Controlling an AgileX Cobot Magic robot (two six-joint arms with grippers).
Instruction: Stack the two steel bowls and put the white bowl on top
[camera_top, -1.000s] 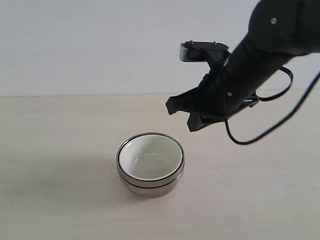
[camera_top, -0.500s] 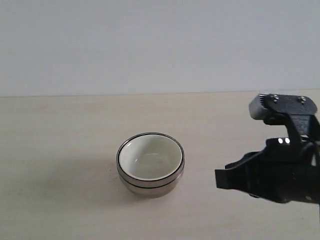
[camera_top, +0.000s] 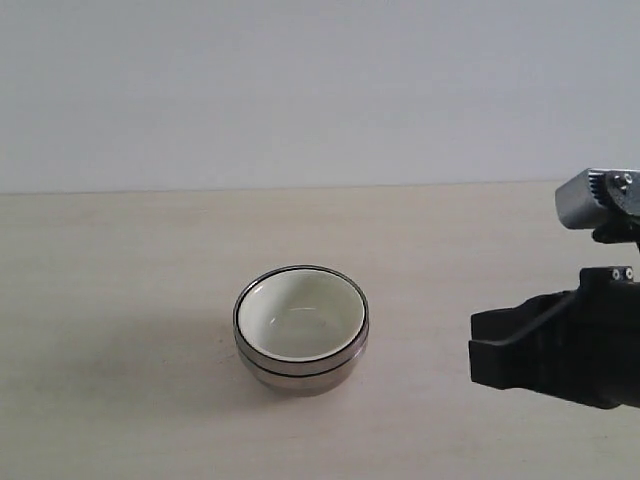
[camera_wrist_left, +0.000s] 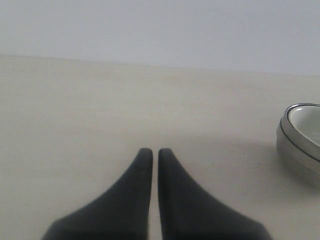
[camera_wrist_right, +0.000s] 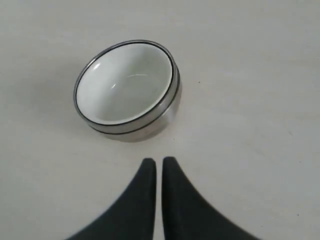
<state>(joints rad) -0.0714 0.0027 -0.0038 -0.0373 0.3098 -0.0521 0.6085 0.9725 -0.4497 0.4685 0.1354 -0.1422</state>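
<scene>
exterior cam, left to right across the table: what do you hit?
white bowl nested in the two steel bowls (one stack, one spot) → right gripper at the right edge

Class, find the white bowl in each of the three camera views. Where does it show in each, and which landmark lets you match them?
Exterior view: white bowl whole, a little left of centre.
Left wrist view: white bowl cut off at the picture's edge, off to one side of the left claw.
Right wrist view: white bowl whole, just beyond the right claw.
Shared landmark: the steel bowls it nests in.
</scene>
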